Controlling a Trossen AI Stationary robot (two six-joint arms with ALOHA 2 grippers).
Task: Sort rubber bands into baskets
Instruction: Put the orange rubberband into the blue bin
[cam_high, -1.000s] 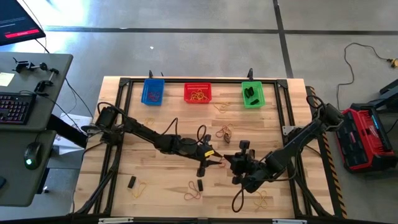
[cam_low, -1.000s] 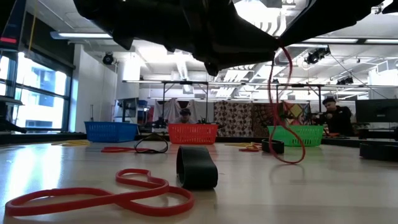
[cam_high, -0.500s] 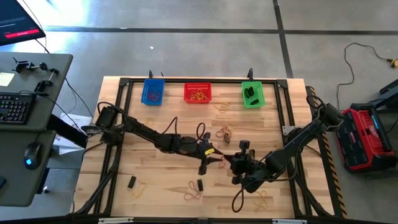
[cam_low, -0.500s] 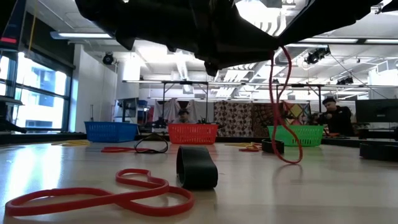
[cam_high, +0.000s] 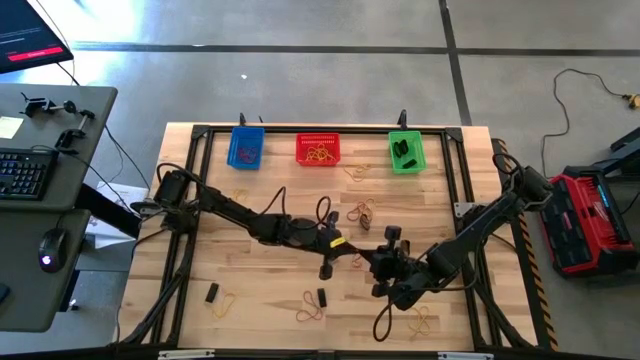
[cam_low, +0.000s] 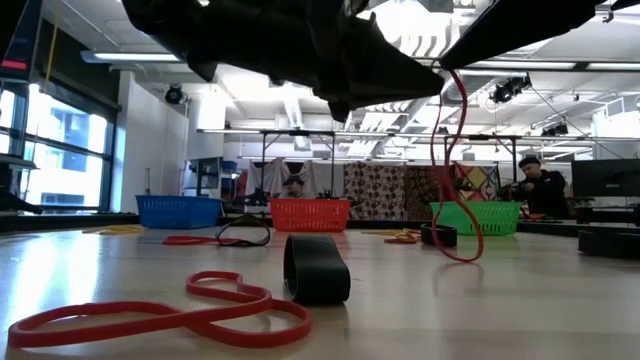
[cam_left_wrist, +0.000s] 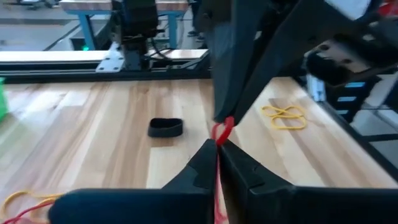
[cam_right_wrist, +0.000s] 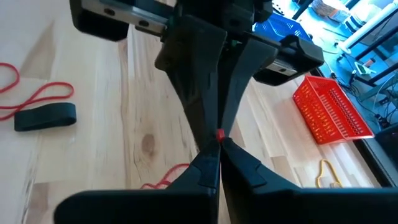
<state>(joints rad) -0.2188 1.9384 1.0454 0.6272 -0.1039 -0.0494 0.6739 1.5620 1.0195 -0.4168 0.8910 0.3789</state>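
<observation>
Foreground, low view: twisted red rubber band (cam_low: 165, 318) flat on the wooden table (cam_low: 520, 310), short thick black band (cam_low: 317, 268) upright just behind it. Above them, centre frame, both arms meeting tip to tip — left gripper (cam_high: 350, 253) pressed together on a thin red rubber band (cam_low: 452, 170), right gripper (cam_high: 366, 254) pinched on the same band, the loop dangling with its lower end near the tabletop. Same pinch in both wrist views: red sliver caught between the left arm's fingers (cam_left_wrist: 205, 165) and between the right arm's fingers (cam_right_wrist: 208, 163). Apparently a handover in mid-air. To be done well: left grip confirmed firm before the right lets go, release slow, no pulling apart under tension — a stretched band could snap free and fly off. Then carried high enough for the loop to clear the loose bands below. Along the upper edge of the high view, far side: blue basket (cam_high: 246, 148), red basket (cam_high: 318, 150), green basket (cam_high: 405, 151) — blue basket the likely destination by the red bands already in it.
</observation>
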